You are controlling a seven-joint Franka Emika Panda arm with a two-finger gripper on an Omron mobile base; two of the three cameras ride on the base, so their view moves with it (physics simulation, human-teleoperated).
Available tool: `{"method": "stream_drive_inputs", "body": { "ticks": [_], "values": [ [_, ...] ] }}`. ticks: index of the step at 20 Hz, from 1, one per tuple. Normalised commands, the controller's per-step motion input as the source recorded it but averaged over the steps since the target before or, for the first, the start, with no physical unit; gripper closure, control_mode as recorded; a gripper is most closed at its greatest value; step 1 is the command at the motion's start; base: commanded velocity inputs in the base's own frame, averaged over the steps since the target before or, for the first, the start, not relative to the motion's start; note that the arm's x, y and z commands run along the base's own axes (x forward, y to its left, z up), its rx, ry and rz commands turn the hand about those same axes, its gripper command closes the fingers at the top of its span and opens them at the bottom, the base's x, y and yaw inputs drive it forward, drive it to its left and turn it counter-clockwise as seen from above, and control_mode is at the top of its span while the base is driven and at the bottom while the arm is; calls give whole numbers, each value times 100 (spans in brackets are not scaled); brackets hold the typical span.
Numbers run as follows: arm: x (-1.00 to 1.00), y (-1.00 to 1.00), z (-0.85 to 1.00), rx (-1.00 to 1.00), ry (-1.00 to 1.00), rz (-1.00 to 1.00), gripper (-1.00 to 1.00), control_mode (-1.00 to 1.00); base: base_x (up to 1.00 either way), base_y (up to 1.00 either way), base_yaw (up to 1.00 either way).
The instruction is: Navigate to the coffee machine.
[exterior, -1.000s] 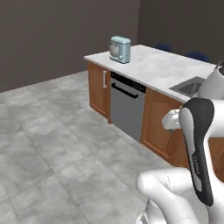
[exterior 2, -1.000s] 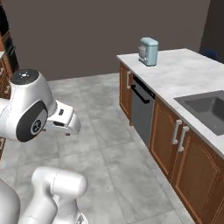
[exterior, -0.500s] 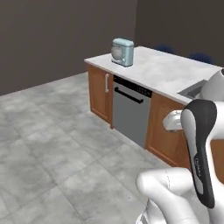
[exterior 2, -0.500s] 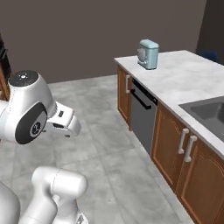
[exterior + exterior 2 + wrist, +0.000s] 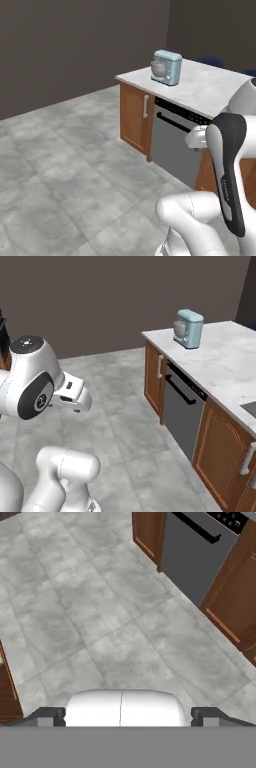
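- Grey tiled floor (image 5: 65, 165) spreads wide on the left, with open room to drive.
- The pincer (image 5: 121, 715) points down at the floor, its 2 tips spread apart, pinching nothing.
- A dishwasher (image 5: 182, 406) sits under the marble desk (image 5: 225, 363); a light blue stand mixer (image 5: 167, 67) stands at its corner.
- The coffee machine isn't in sight, so I judge the navigation mostly left to do.

You won't find any readable text here. The stand mixer (image 5: 167, 67) on the table (image 5: 210, 87) carries no legible brand, the dishwasher (image 5: 181, 408) front shows no label or numbers you can make out, and the cabinet doors (image 5: 218, 453) are plain.
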Motion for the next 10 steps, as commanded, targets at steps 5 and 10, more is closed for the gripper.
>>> {"method": "stream_drive_inputs", "body": {
  "ticks": [5, 10],
  "values": [
    [0, 0, 0, 0, 0, 0, -100, 100, 100, 69, 23],
    [0, 0, 0, 0, 0, 0, -100, 100, 86, 14, 60]
  ]
}}
